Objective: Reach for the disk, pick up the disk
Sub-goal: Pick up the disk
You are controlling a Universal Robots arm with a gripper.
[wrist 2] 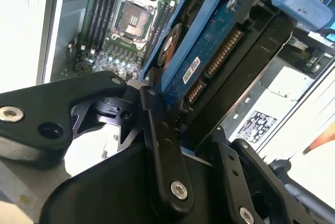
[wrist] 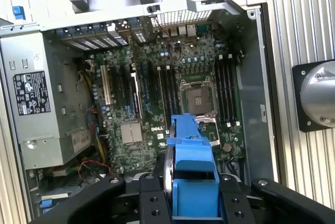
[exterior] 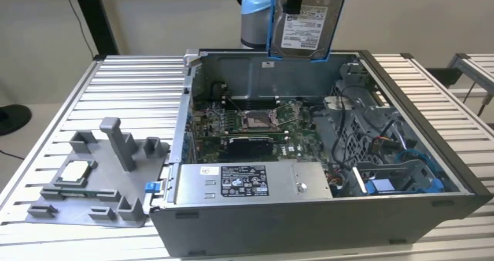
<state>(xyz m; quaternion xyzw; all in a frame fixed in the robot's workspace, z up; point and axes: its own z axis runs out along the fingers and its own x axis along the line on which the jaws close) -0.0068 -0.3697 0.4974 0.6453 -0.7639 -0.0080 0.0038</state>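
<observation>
I see disk (exterior: 307, 24) up in air, above back wall of open computer case (exterior: 432, 157). End effector (wrist 2: 180, 130) squeezed tight on disk, holding its top end. Disk hangs down from end effector, long side up-and-down, blue frame (wrist: 191, 150) pointing at green board (wrist: 157, 103) inside computer case. Disk touches nothing else.

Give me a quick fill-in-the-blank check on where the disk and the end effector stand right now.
1. The end effector is shut on the silver-grey metal disk in its ____ plastic carrier frame.
2. In the exterior view the disk hangs ____ the open grey metal computer case, clear of it.
3. The grey plastic fixture with upright posts sits on the slatted table to the exterior view's ____ of the case.

Missing words: blue; above; left
</observation>
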